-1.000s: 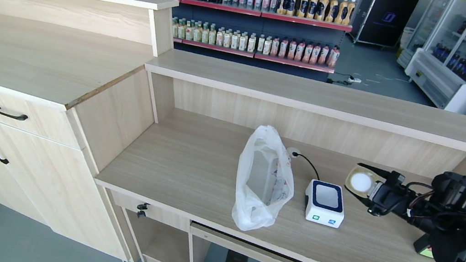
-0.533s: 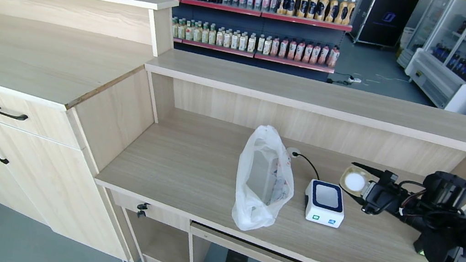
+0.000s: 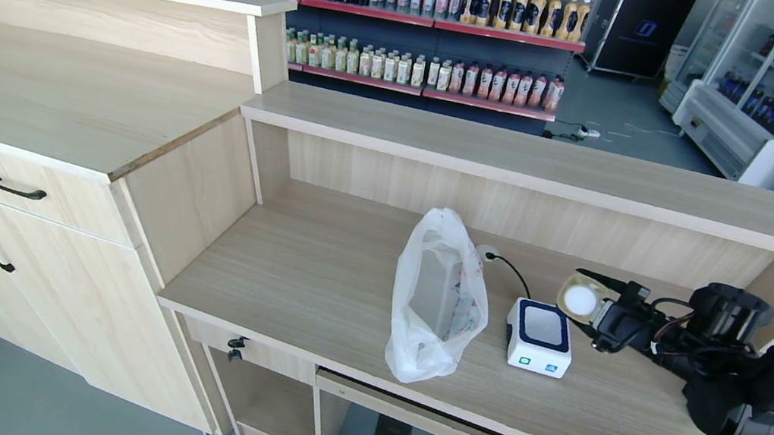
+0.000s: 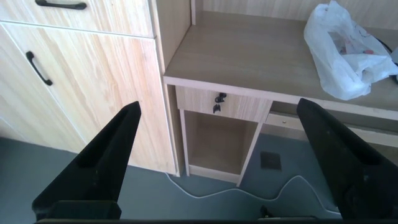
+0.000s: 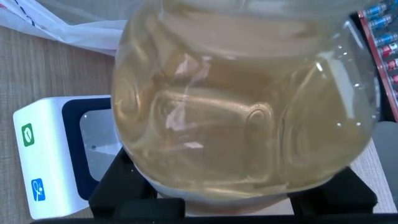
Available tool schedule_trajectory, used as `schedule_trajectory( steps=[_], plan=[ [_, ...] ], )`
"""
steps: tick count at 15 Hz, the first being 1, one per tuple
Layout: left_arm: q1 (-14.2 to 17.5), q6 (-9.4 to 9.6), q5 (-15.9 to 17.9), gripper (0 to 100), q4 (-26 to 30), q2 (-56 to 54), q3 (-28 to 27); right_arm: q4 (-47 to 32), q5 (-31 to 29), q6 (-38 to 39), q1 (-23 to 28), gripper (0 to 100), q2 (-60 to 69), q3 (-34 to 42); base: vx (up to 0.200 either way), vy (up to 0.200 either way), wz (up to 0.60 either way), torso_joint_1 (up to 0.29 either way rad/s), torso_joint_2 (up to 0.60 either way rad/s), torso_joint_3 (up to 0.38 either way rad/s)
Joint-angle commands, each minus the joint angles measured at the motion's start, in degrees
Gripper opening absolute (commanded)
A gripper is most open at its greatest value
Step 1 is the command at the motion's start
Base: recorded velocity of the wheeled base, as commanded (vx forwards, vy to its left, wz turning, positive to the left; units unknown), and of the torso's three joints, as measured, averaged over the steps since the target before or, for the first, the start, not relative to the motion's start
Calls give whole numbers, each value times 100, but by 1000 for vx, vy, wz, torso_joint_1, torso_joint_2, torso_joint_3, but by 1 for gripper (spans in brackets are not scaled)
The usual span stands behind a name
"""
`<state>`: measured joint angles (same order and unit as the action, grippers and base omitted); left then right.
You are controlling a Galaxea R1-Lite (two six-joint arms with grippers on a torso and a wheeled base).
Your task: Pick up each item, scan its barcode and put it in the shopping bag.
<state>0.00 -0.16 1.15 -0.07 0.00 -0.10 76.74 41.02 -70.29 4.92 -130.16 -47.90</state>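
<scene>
Shopping bag point(image 3: 438, 298) is set on desk point(image 3: 317, 276), approx. mid; scanner point(image 3: 539, 336) is placed just to its right. Bottle point(image 3: 576, 301) is held in right gripper point(image 3: 588, 300) above desk, just right of & behind scanner. Drink shelves point(image 3: 431, 23) are seen beyond counter.

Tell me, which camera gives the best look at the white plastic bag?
The head view: the shopping bag stands whole on the counter, beside the scanner. The left wrist view sees it at the upper right edge, at an angle. The right wrist view catches a crumpled strip of it past the bottle.
</scene>
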Motion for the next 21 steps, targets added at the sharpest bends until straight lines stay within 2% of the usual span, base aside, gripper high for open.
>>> schedule_trajectory(
  steps=[1,21],
  plan=[
    [0,-2,0,100,-1,9,1,-10,2,-2,0,0,-53,-9,0,0,0,0,0,0],
    [0,-2,0,100,-1,9,1,-19,-50,15,-150,0,-343,-308,0,0,0,0,0,0]
  ],
)
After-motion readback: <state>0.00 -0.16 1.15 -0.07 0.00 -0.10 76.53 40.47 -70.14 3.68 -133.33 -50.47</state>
